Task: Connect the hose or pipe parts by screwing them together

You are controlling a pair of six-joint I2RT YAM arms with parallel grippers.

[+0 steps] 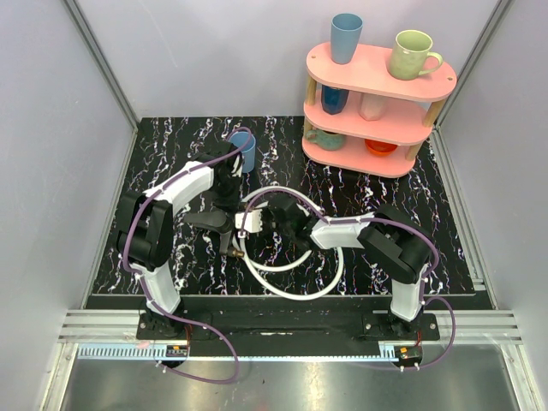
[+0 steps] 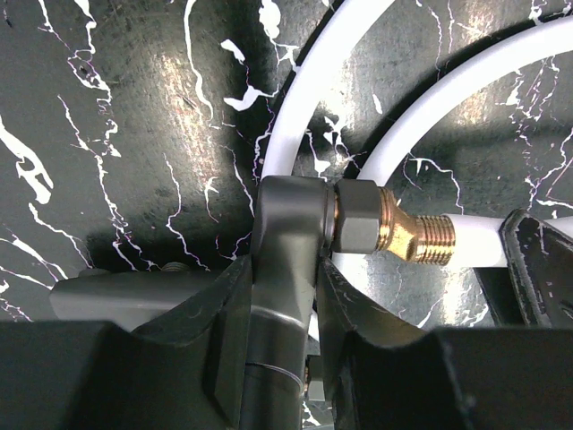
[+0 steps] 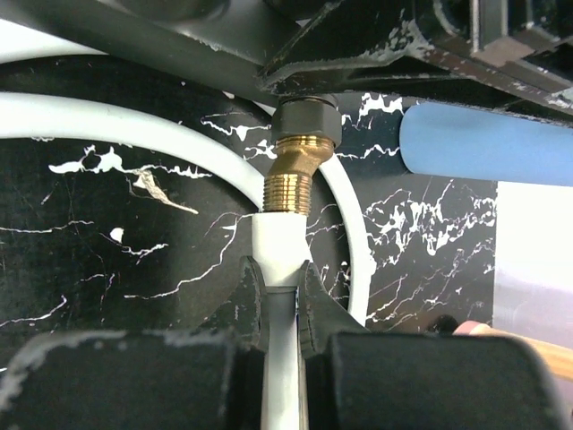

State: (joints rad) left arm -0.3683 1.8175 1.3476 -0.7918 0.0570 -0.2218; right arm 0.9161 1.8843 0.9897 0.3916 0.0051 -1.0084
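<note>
My left gripper (image 2: 285,269) is shut on a grey pipe part (image 2: 288,224). That part carries a grey nut and a brass threaded fitting (image 2: 403,235), which points right. My right gripper (image 3: 279,278) is shut on the white end sleeve of a hose (image 3: 281,246). The sleeve's tip butts against the brass thread (image 3: 288,184), in line with it. In the top view the two grippers meet at mid-table, left (image 1: 229,223) and right (image 1: 270,221). The white hoses (image 1: 295,272) loop on the table in front of them.
A blue cup (image 1: 245,150) stands just behind the left arm. At the back right a pink tiered shelf (image 1: 377,103) holds several cups. The black marbled mat (image 1: 171,171) ends at metal rails near the arm bases. Purple cables trail from both arms.
</note>
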